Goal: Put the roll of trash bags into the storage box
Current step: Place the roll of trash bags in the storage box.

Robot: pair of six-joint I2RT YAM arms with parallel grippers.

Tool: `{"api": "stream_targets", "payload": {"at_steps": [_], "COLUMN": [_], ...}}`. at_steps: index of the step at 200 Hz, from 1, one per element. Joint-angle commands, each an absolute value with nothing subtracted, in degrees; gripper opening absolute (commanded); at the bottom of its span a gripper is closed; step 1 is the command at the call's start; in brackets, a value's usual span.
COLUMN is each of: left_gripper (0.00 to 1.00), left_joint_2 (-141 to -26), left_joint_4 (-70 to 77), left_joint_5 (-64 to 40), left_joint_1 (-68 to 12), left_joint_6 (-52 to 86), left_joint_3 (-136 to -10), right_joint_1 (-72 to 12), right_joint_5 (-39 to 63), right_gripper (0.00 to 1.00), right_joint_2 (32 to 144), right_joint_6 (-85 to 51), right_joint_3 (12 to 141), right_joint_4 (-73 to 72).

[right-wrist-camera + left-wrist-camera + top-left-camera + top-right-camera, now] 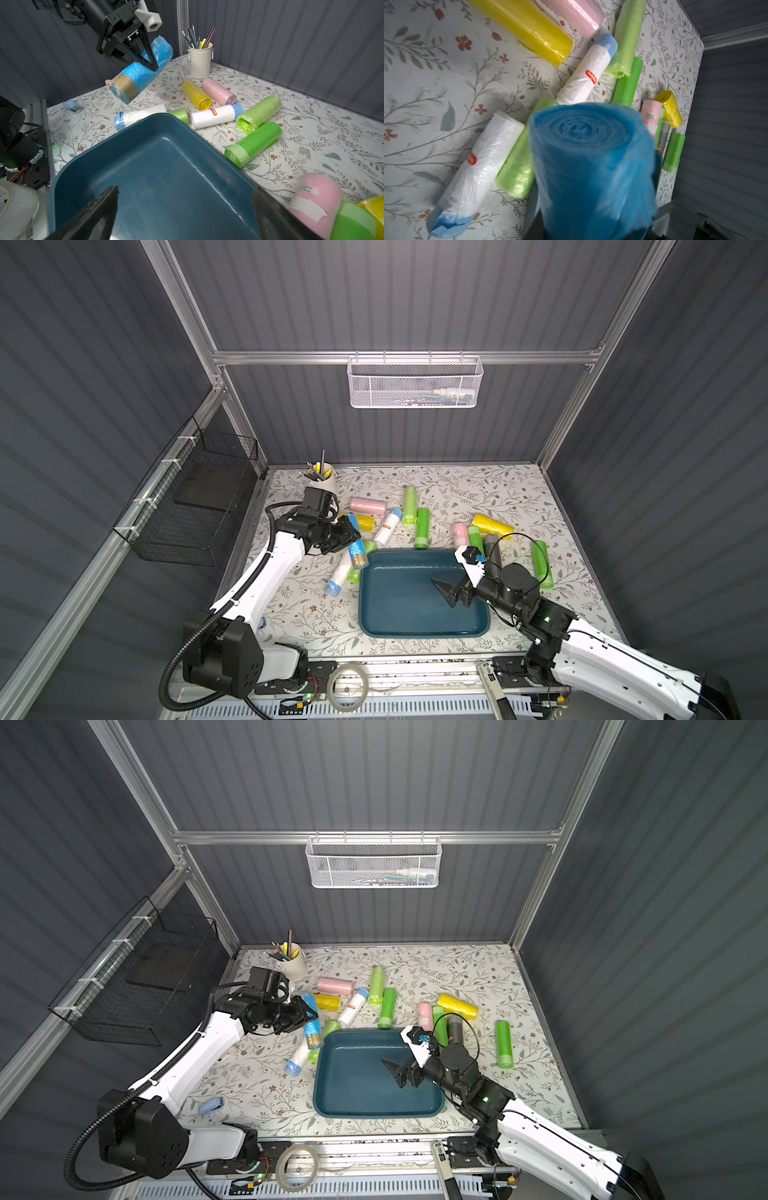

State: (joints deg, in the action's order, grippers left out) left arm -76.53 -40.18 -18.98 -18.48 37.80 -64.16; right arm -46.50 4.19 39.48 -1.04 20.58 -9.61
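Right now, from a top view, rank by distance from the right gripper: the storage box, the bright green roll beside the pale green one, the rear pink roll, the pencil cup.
1. storage box: directly beneath the open right gripper.
2. bright green roll: just behind the box's far rim.
3. rear pink roll: farther back, leftward.
4. pencil cup: far left corner.

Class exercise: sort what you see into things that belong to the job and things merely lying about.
Job: blue trash-bag roll, left pincer gripping it, teal storage box.
Lying about: pencil cup, tape roll, white mesh basket, black wire basket.
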Motion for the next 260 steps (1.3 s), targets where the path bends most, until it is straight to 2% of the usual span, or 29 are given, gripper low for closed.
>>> {"api": "stream_targets", "payload": {"at_steps": [1, 34, 83, 192, 260], "left_gripper": [0.33, 0.33, 0.34, 0.34, 0.34], "left_joint_2": [-75.5, -74.3, -73.2, -77.1, -81.3], "left_joint_4": [-45.2, -47.0, -46.6, -46.1, -46.7], "left_joint_5": [-22.5, -21.5, -13.2, -3.7, 1.1], "left_joint_1": [-20.2, -24.7, -33.3, -46.7, -48.8], "left_joint_6": [37.4, 38.5, 40.9, 45.4, 46.4], "left_joint_3": [-65.5, -64.8, -63.7, -61.7, -59.0], "right_joint_1": [-46.7, -46.7, -46.7, -46.7, -46.7], "right_joint_5": [5.8, 8.2, 8.9, 9.2, 9.2], "right_gripper": [0.99, 0.99, 0.99, 0.99, 0.99], "right_joint_2": [39.3, 39.5, 40.3, 42.5, 44.7], "right_joint_6": [-0.9, -0.7, -0.9, -1.5, -1.5], "right_joint_3": [19.9, 19.4, 18.9, 18.7, 19.3], "right_joint_4": [-11.5, -12.8, -13.7, -14.5, -14.6]}}
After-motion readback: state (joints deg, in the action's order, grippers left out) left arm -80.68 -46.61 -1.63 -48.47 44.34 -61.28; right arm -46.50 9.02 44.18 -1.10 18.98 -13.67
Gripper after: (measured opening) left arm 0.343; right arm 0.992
